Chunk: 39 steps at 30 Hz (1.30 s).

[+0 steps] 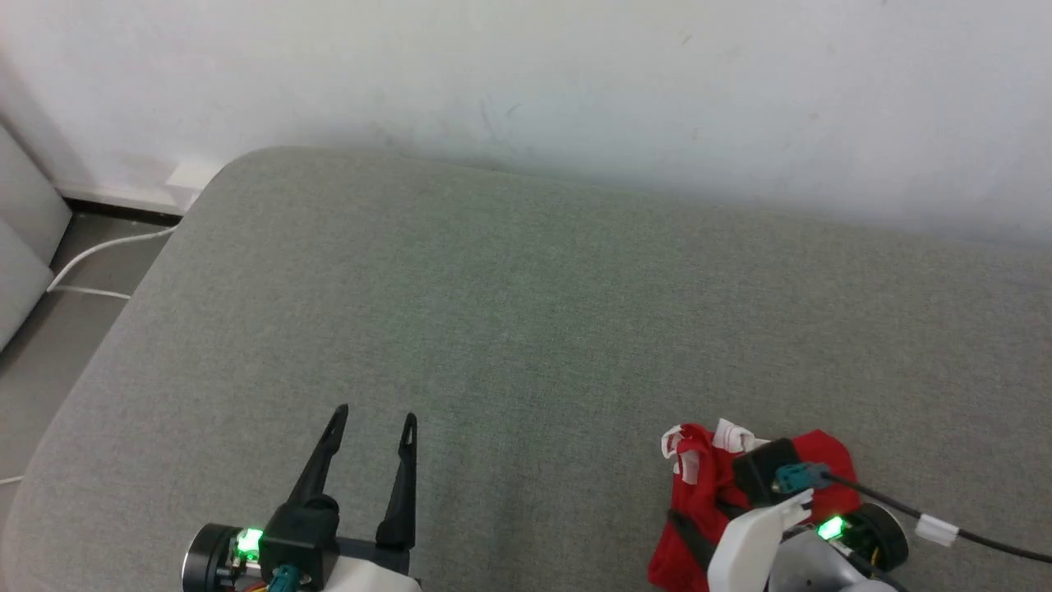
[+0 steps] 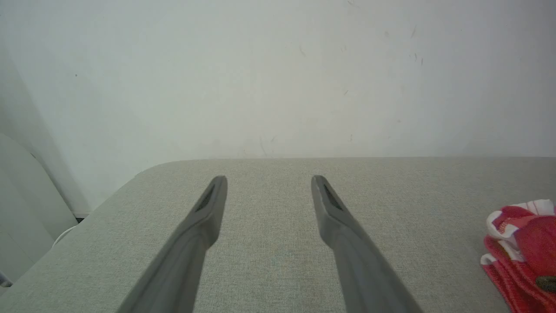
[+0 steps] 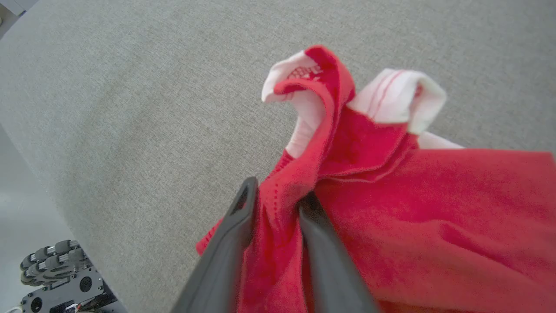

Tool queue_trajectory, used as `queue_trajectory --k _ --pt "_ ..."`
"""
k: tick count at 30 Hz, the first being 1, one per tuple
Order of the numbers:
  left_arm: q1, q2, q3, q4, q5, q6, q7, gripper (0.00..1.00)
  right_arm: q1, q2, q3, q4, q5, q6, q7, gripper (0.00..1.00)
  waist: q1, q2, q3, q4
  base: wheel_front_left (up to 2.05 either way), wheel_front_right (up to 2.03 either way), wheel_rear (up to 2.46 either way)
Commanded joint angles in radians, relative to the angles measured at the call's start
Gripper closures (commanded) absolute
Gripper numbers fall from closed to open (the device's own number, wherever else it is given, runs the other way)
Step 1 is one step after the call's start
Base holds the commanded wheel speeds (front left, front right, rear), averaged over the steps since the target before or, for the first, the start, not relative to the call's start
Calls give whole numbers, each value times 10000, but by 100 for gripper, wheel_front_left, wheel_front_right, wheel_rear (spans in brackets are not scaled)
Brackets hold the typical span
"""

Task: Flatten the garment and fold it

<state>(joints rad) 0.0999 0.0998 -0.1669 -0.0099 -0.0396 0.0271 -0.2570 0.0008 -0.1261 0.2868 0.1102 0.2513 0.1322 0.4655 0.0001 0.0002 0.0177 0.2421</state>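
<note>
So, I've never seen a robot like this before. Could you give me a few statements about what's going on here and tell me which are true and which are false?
1. The right jaws are half open around a fold of the red shorts. True.
2. The left jaws grip the other end of the shorts. False: they stand open and hold nothing, above the bare grey padded surface, well apart from the shorts.
3. The shorts are spread out flat. False: they are bunched up, with the white trim curled over.
4. A pale wall stands behind the padded surface. True.
5. A white cable lies on the floor at the robot's left. True.
</note>
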Motion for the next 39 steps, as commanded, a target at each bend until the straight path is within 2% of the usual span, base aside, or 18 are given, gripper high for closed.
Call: queue_trajectory --k 1,11,16,21,26,31,35,39 --pt "-135 -37 1 48 101 -51 -47 0 -208 -24 165 122 -131 -15 -116 0 -1 -2 81 90 0 0 0" --pt "-226 -93 -70 162 149 -91 -47 0 -717 -184 1600 1159 -401 -15 -604 0 -1 -2 74 34 0 0 0" --pt "-158 -74 -35 196 142 -109 -47 0 -1041 -322 1743 1302 -345 -15 -958 0 -1 -2 -154 -240 0 0 0" --pt "-81 -60 23 159 101 -139 -47 0 -1527 -796 1481 608 -276 -15 -1385 0 -1 -2 -419 -641 0 0 0" --pt "-12 -102 132 71 11 -109 -47 0 -2002 -1654 874 -406 -293 -15 -1884 0 -1 -2 -604 -1085 0 0 0" --pt "-49 -154 201 -78 -37 -111 -47 0 -2272 -2558 -309 -951 -1350 -15 -3090 0 -1 -2 -553 -1430 0 0 0" --pt "-53 -214 306 -220 -136 -91 -47 0 -1897 -2422 -1699 -1127 -1932 -15 -4306 0 -1 -2 -479 -1638 0 0 0" --pt "-40 -258 364 -300 -162 -108 -47 0 -1063 -1795 -2902 -1339 -2194 -15 -5345 0 -1 -2 -372 -1739 0 0 0"
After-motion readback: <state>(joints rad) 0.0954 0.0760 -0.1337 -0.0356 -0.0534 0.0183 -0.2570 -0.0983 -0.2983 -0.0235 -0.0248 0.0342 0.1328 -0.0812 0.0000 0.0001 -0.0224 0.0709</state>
